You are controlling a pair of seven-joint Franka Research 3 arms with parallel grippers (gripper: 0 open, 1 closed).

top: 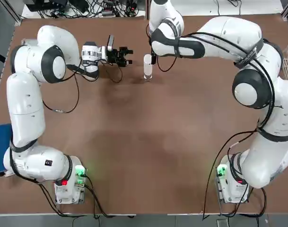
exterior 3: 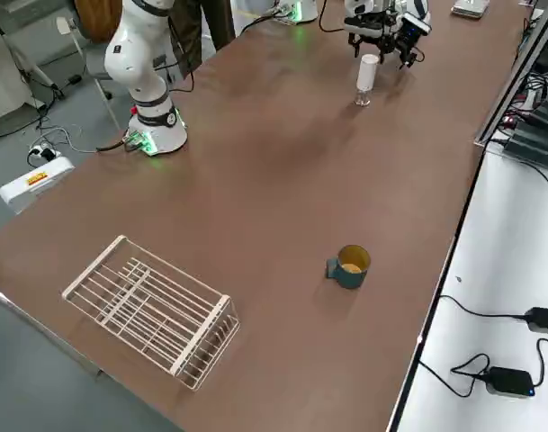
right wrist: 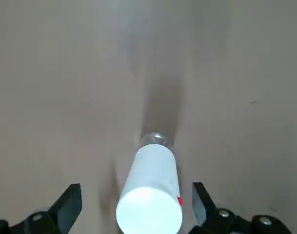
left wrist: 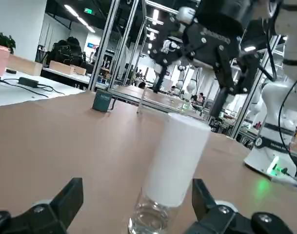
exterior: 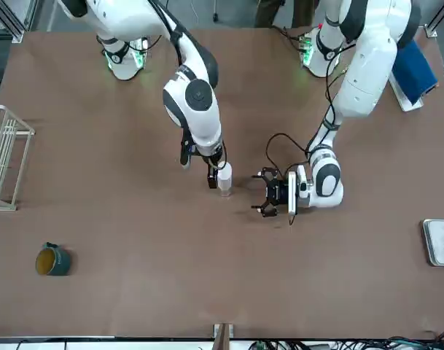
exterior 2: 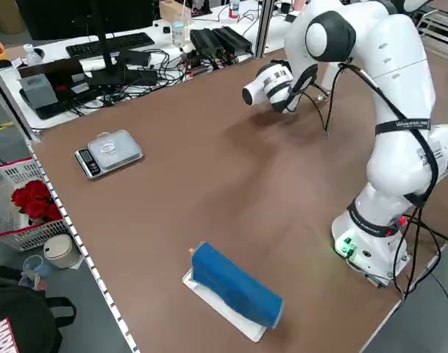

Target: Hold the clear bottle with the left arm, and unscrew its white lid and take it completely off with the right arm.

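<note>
The clear bottle (top: 147, 76) stands upright at the far middle of the table, with the white lid (top: 147, 63) on it. My left gripper (top: 126, 56) lies level just to its left, open, fingers pointing at it and apart from it. In the left wrist view the bottle (left wrist: 147, 220) and lid (left wrist: 177, 161) stand just beyond the open left gripper (left wrist: 136, 191). My right gripper (right wrist: 136, 195) hangs open over the lid (right wrist: 150, 204), with a finger on each side of it and touching nothing; the glass bottle (right wrist: 153, 139) shows below. From the front, the lid (exterior: 224, 173) is beside the right fingers (exterior: 212, 179).
A teal mug (exterior: 52, 260) and a white wire rack (exterior: 3, 157) sit on the robot's right side. A small scale (exterior: 440, 240) and a blue roll on a white pad (exterior 2: 235, 287) lie on its left side.
</note>
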